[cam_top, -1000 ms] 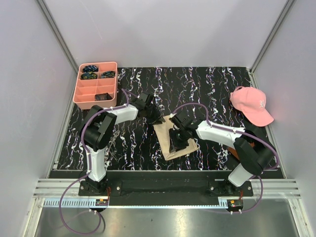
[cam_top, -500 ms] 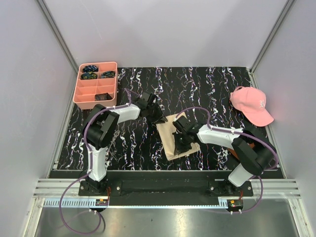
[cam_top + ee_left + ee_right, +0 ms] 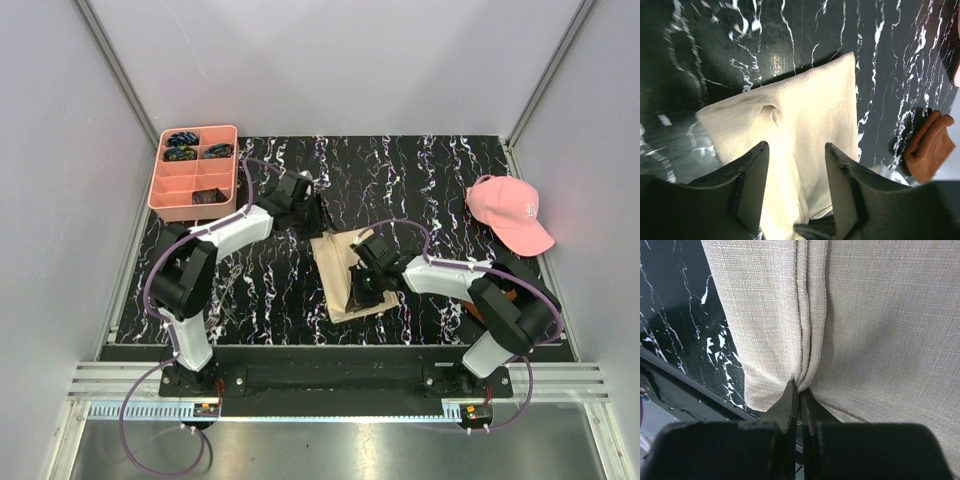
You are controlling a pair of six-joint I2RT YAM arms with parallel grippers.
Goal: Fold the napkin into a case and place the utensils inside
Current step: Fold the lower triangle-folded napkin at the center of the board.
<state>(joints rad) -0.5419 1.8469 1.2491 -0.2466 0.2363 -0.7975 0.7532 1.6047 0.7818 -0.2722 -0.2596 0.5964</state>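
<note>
Napkin (image 3: 340, 262) first: I see it lying near the middle of the black marbled table (image 3: 420, 180), folded to a tan strip that slants from its far end by the left wrist towards the near edge.

On my overhead view the left arm rises from its base and bends at the elbow. Its white forearm runs out to the right and away from me, so the left gripper (image 3: 312, 212) sits at the cloth's far end. Its wrist camera shows the two fingers (image 3: 752, 185) spread apart above the napkin (image 3: 805, 120) with nothing between them. A small pucker sits in the weave just ahead of them, and a brown suede-like piece (image 3: 930, 145) lies off at the right edge.

The right arm is folded back at its elbow on the right side of the table. Its forearm reaches left across the table, and the right gripper (image 3: 356, 292) is angled down onto the strip's near half. From that wrist view, the right gripper (image 3: 800, 389) has its jaws pressed together. They pinch the napkin (image 3: 875, 315) at its near edge, where the folded hems run together.

A pink cap (image 3: 510, 212) rests at the right, well apart from the cloth, and a pink compartment tray (image 3: 170, 192) sits at the far left.
</note>
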